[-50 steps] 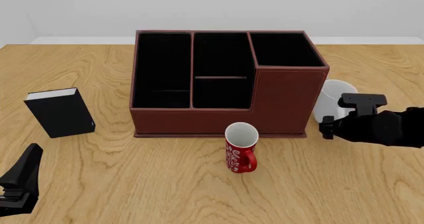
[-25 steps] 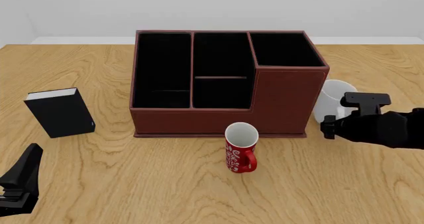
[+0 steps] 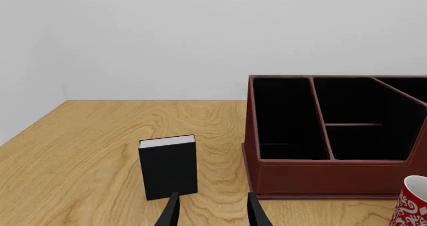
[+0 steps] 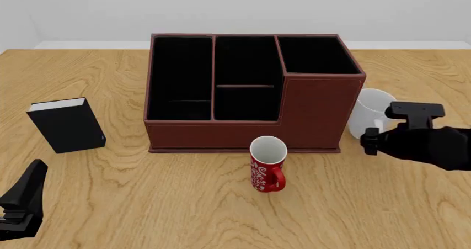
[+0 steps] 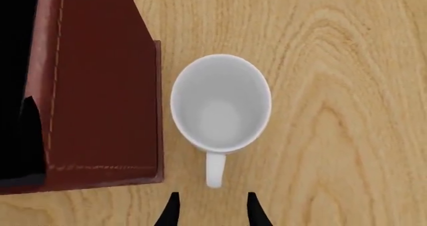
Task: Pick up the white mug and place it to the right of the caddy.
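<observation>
The white mug (image 4: pixel 370 112) stands upright on the table just right of the caddy (image 4: pixel 316 114), a small gap between them. From above, the right wrist view shows the mug (image 5: pixel 220 103) beside the caddy's wall (image 5: pixel 100 85), its loop handle pointing toward my fingers. My right gripper (image 4: pixel 373 138) hovers over the mug's near side, open, and its fingertips (image 5: pixel 172 211) hold nothing; they stop just short of the handle. Far off at the front left corner, my left gripper (image 4: pixel 22 205) is open and empty, fingertips (image 3: pixel 170 213) apart.
A red mug (image 4: pixel 267 163) with white lettering stands in front of the caddy's middle, also seen as the red mug (image 3: pixel 410 203) in the left wrist view. A black book (image 4: pixel 66 125) stands upright left of the caddy (image 3: pixel 333 131).
My right arm has drifted slightly right and toward the near edge, uncovering more of the white mug. The mug itself and the left arm have stayed put.
</observation>
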`<state>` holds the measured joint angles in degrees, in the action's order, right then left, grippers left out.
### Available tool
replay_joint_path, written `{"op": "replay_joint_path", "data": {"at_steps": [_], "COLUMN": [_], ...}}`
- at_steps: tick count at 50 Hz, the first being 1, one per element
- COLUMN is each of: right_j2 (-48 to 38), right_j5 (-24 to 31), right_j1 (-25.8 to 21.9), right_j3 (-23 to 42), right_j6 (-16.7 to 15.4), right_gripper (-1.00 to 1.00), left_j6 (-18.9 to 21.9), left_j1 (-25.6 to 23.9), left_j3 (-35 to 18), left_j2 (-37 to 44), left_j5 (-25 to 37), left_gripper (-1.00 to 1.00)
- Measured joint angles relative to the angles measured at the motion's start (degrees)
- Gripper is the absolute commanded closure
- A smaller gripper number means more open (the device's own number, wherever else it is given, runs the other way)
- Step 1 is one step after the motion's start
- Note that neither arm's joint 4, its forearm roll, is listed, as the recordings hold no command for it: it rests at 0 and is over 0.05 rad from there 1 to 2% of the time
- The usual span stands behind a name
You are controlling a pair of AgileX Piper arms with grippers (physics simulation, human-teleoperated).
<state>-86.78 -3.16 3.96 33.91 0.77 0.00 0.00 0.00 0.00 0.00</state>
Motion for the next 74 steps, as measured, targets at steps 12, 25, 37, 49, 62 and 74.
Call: {"op": "replay_joint_path", "data": {"at_steps": [12, 25, 37, 49, 62, 74], "right_j2": [2.9, 6.3, 8.4, 10.9, 16.0, 20.3], "right_j5": [0.4, 0.9, 0.8, 1.2, 3.5, 6.0], "right_j1": [-0.2, -0.8, -1.2, -1.2, -1.0, -1.4], "right_j3": [-1.5, -3.3, -4.8, -6.1, -7.3, -7.7], "right_j6": [0.7, 1.6, 2.4, 2.5, 2.3, 2.4], "right_gripper": [-1.00, -1.00, -1.00, -1.00, -1.00, -1.00], "left_j6": [0.0, 0.0, 0.0, 0.0, 0.0, 0.0], "left_j1": [0.0, 0.0, 0.0, 0.0, 0.0, 0.0], "left_j3": [0.0, 0.0, 0.0, 0.0, 0.0, 0.0], "left_j2": [0.0, 0.0, 0.0, 0.0, 0.0, 0.0], "left_j5": [0.0, 0.0, 0.0, 0.0, 0.0, 0.0], "left_gripper": [-1.00, -1.00, -1.00, -1.00, -1.00, -1.00]}}
